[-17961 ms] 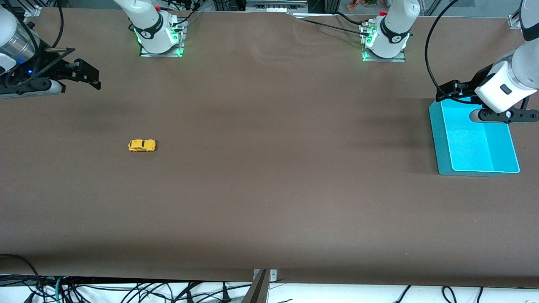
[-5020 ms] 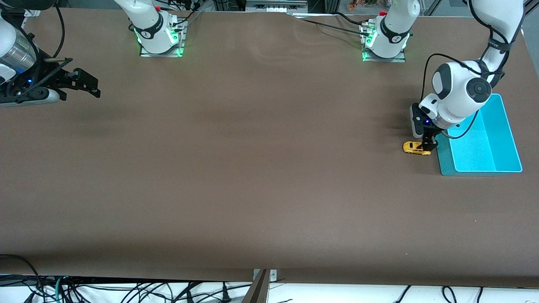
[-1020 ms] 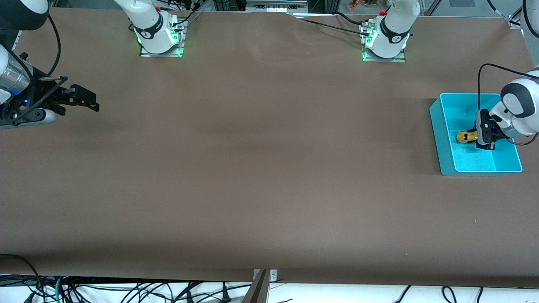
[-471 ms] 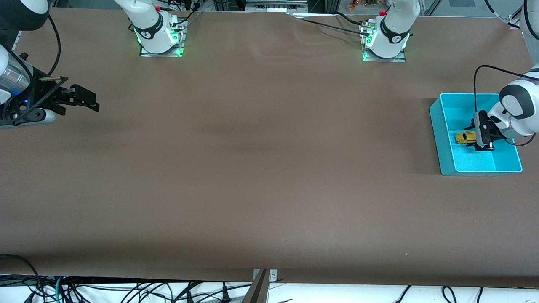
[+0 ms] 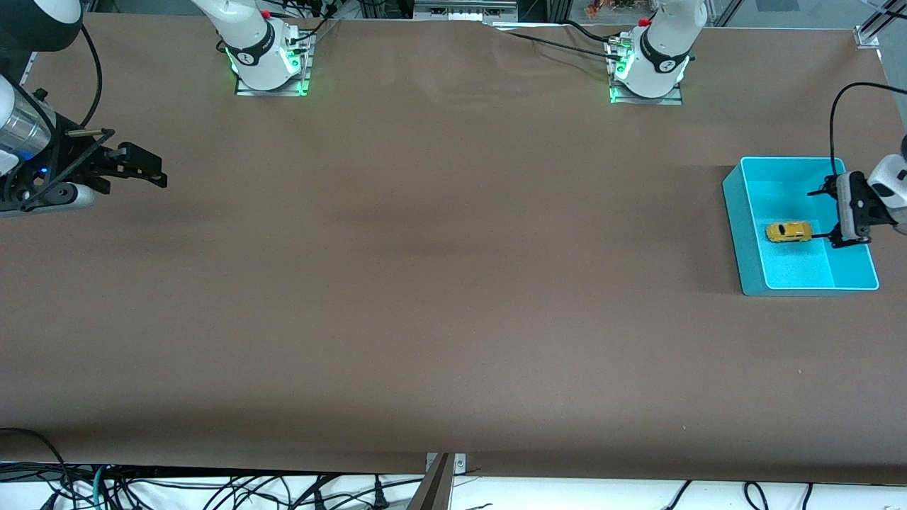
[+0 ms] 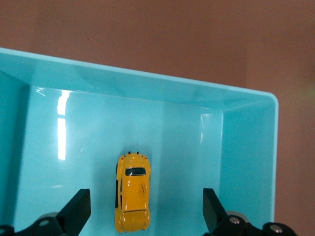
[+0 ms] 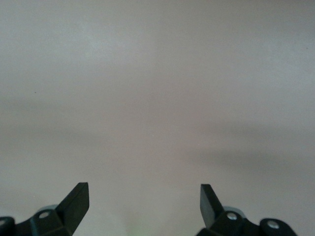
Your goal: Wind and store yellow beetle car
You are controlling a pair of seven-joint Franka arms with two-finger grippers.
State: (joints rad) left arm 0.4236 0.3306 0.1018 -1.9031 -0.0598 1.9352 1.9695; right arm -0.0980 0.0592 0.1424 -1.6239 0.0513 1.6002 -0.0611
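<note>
Left arm (image 5: 894,180) cut by frame edge; car wheels (image 6: 118,189) barely visible.

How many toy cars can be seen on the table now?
1. The yellow beetle car lies inside the teal bin at the left arm's end of the table. No other car is visible.

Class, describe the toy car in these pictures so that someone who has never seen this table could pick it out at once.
Start at the brown table and go to the left arm's end, where a turquoise bin stands. On the bin's floor lies the yellow beetle car, with the left gripper, open, over the bin beside it. It is tiny, rounded and bright yellow with dark windows, the only thing in the bin.
</note>
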